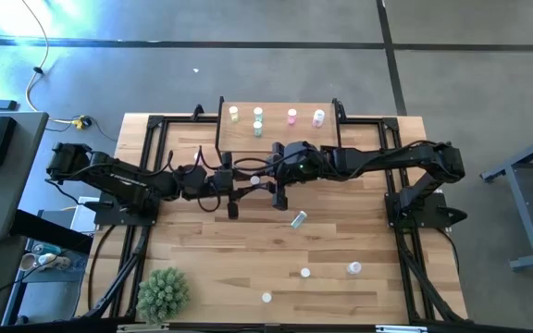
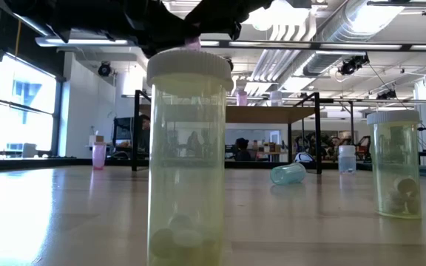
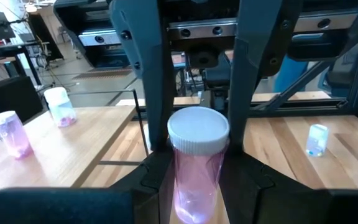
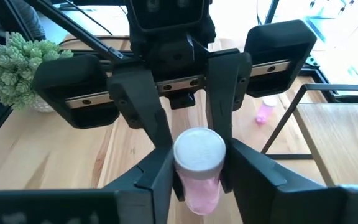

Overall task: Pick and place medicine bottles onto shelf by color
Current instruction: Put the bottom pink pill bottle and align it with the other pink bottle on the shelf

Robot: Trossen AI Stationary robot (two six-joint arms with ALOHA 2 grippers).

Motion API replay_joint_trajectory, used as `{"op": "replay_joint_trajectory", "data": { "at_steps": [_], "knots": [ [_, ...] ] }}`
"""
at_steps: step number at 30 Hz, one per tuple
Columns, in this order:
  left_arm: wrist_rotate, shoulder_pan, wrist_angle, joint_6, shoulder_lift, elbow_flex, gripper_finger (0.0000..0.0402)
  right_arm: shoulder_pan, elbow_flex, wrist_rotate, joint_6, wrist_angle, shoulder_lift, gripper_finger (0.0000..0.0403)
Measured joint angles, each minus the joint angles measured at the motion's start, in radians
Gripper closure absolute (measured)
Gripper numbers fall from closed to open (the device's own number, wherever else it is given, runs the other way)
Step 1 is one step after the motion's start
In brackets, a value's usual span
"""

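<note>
A pink medicine bottle point(image 3: 197, 168) with a white cap stands upright in the air between my two grippers, which meet tip to tip over the table's middle. My left gripper point(image 1: 241, 185) comes from the table's left and my right gripper point(image 1: 271, 180) from its right. Both have their fingers shut on this bottle, which also shows in the right wrist view point(image 4: 199, 174). The shelf point(image 1: 276, 137) stands at the far edge and bears yellow point(image 1: 234, 113), green point(image 1: 258, 114) and pink point(image 1: 292, 116) bottles, standing on their bases. My left gripper pinches the pink bottle's body point(image 3: 184, 183) between its two fingers, one on each side. The fingers lie level and come from the table's left. The bottle stands upright, cap up, lifted clear of the table. My right gripper pinches the same bottle's body point(image 4: 188, 186) between its two fingers, one on each side. The fingers slant down and come from the table's right, facing the left gripper's fingers point(image 4: 160, 124), which stand beside the cap.
A pale green bottle point(image 1: 298, 219) lies on its side on the table near the middle. Three more bottles point(image 1: 305, 273) point(image 1: 353, 268) point(image 1: 266, 297) stand toward the near edge. A spiky green plant point(image 1: 163, 294) stands at the near left corner.
</note>
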Motion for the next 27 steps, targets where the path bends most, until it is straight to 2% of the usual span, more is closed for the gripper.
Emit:
{"op": "replay_joint_trajectory", "data": {
  "at_steps": [6,14,20,27],
  "knots": [
    [0.000,0.000,0.000,-0.001,0.000,0.000,0.0307,0.000,0.000,0.001,0.001,-0.005,0.000,0.0295],
    [-0.001,0.000,0.001,0.000,0.000,0.000,0.0300,0.000,0.000,-0.001,0.003,-0.007,0.000,0.0298],
    [-0.008,0.000,0.001,0.003,0.000,0.000,0.0278,0.000,0.000,-0.002,0.004,-0.007,0.000,0.0299],
    [-0.008,0.000,-0.022,0.003,0.000,0.000,0.0230,-0.003,0.000,-0.002,-0.006,-0.019,-0.001,0.0299]
  ]
}}
